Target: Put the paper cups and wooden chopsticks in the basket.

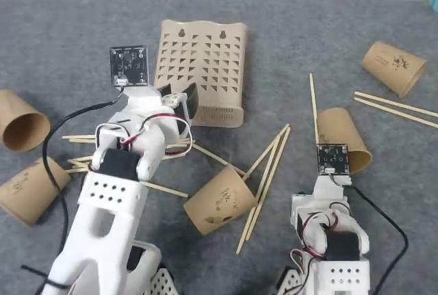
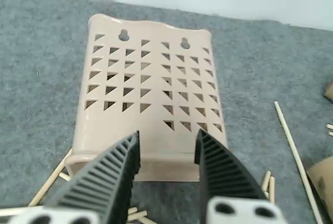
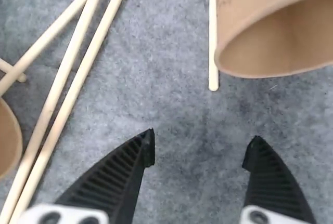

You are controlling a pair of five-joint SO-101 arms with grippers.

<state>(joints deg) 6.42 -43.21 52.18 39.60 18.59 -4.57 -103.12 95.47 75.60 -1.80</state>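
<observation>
Grey carpet (image 3: 171, 115), cup (image 3: 281, 31) lying mouth-on — right tool (image 3: 202, 136) spread

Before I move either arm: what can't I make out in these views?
High view: the left arm covers part of the wooden chopsticks pile.
High view: the right arm's camera board covers part of a brown paper cup.
Left wrist view: the beige perforated plastic basket hides its own inside.

Worktop (image 1: 68, 35): grey cloth, rough and matt. Basket (image 2: 148, 89): beige plastic, smooth with a slight sheen; cups (image 1: 217, 201): brown matt paper; chopsticks (image 3: 212, 37): pale bare wood. Left end effector (image 2: 167, 151) and right end effector (image 3: 200, 151): black ribbed matt plastic.
</observation>
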